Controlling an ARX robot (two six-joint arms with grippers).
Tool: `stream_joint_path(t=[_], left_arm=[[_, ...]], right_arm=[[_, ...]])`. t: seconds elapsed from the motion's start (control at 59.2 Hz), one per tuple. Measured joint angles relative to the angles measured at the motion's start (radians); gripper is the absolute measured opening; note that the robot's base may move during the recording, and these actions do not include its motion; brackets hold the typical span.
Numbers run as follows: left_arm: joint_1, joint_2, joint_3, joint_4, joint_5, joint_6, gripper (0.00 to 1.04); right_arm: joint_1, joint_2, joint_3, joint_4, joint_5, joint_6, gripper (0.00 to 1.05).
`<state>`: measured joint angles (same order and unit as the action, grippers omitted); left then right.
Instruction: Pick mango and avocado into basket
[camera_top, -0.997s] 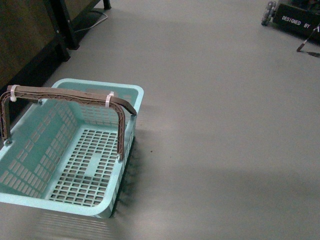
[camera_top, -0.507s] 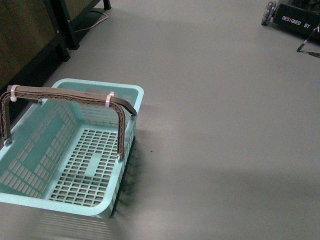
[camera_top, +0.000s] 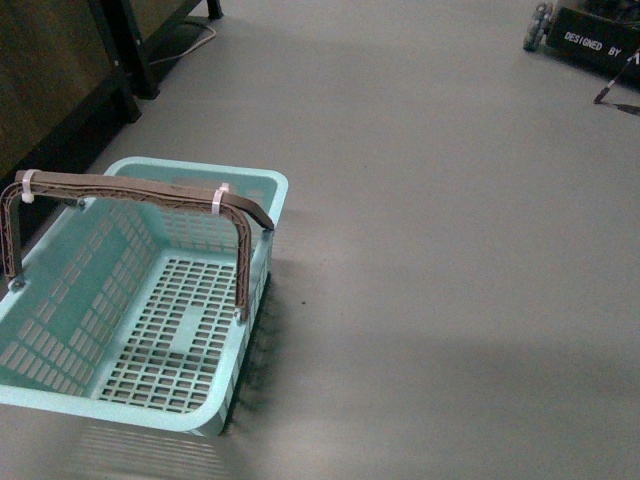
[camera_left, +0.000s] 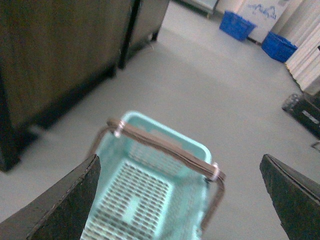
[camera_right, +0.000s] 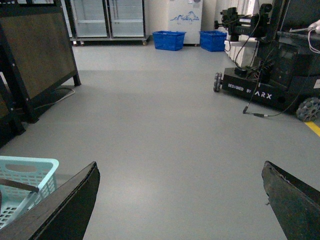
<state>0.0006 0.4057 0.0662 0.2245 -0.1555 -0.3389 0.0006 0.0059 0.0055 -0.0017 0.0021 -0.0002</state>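
The light turquoise basket (camera_top: 256, 190) stands empty on the grey floor at the lower left of the front view, its grey-brown handles (camera_top: 130, 187) raised and tied with white zip ties. My left gripper (camera_left: 180, 165) hangs open above the basket (camera_left: 195, 147), nothing between its dark fingers (camera_left: 65, 205). My right gripper (camera_right: 180, 167) is open over bare floor, with a corner of the basket (camera_right: 30, 165) to one side of it. The mango and the avocado are out of view. Neither arm shows in the front view.
Dark wooden furniture on black legs (camera_top: 120, 60) stands close behind the basket, with a cable on the floor. A black wheeled robot base (camera_right: 260, 87) sits far right. Blue crates (camera_right: 169, 40) and glass-door fridges (camera_right: 107, 17) line the far wall.
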Motion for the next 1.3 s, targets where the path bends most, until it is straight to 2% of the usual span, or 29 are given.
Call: stream_joint_path(t=[0.085,0.203,0.355,0.49,0.913,1.133,1.302], left_arm=[[0.018,0.29,0.08,0.112,0.05,-0.186,0.98],[0.044,0.7,0.211,0.287,0.084,-0.355,0.98],[0.042,1.136,0.343,0.395,0.086,-0.441,0.98],[0.017,1.378,0.447,0.436,0.072,-0.477,0.98],[-0.048,1.835,0.835,0.475,0.099,-0.643,0.98],[-0.065,1.945,0.957,0.532,0.11,-0.764,0.98],[-0.073,1.971,0.989,0.609,0.092,-0.883,0.72]], right_arm=[[0.0,0.0,0.0,0.0,0.0,0.0,0.97],[0.0,0.0,0.0,0.0,0.0,0.0,0.97],[0.0,0.0,0.0,0.0,0.0,0.0,0.97],[0.0,0.0,0.0,0.0,0.0,0.0,0.97],[0.0,0.0,0.0,0.0,0.0,0.0,0.97],[0.0,0.0,0.0,0.0,0.0,0.0,0.97],[0.0,0.0,0.0,0.0,0.0,0.0,0.97]])
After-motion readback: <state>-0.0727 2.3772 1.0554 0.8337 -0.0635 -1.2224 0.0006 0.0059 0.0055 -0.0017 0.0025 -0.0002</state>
